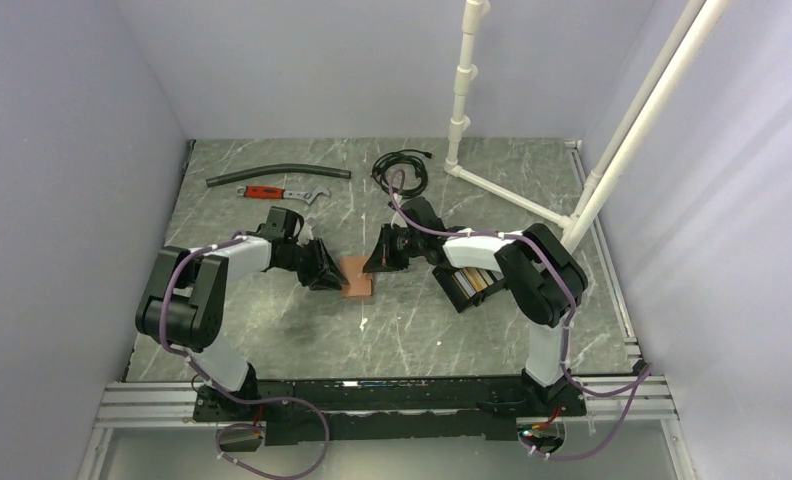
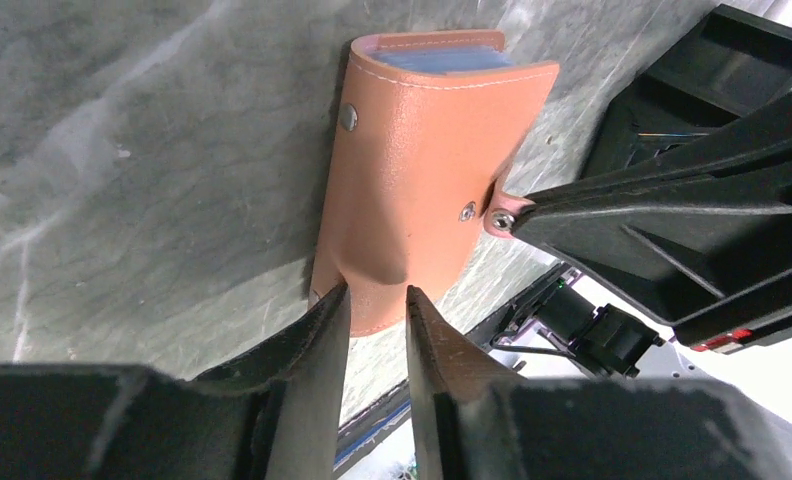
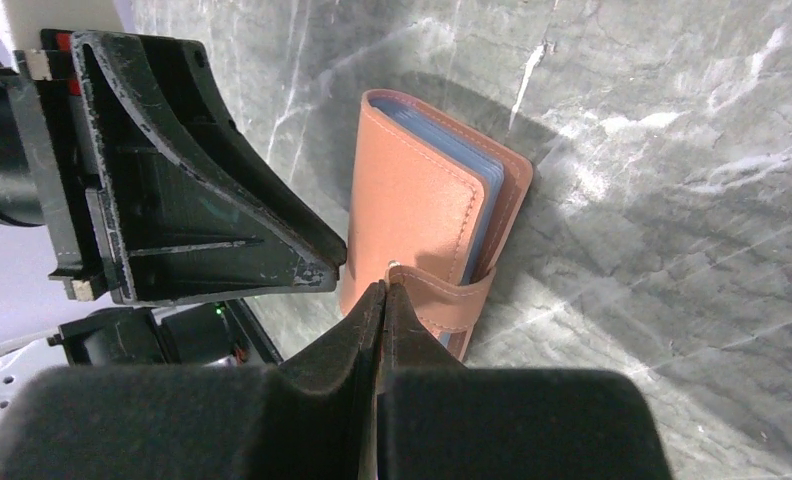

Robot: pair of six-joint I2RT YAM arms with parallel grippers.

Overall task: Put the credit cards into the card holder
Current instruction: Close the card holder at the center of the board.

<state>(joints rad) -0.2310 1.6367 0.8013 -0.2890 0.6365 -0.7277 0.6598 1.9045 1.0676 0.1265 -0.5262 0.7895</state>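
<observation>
A tan leather snap wallet point(image 1: 357, 276) lies on the table between my two grippers. Bluish clear plastic card sleeves are stacked inside it, and they also show at its far end point(image 2: 442, 58). My left gripper point(image 2: 374, 292) is open, its tips at the wallet's near edge point(image 2: 412, 180). My right gripper point(image 3: 384, 290) is shut on the wallet's snap strap point(image 3: 442, 295). A black box sits under the right arm. Tan strips show inside it, too small to identify.
At the back of the table lie a black hose point(image 1: 277, 177), a red-handled wrench point(image 1: 277, 193) and a coiled black cable point(image 1: 402, 165). A white pipe frame point(image 1: 512, 195) stands at the back right. Walls close in on three sides.
</observation>
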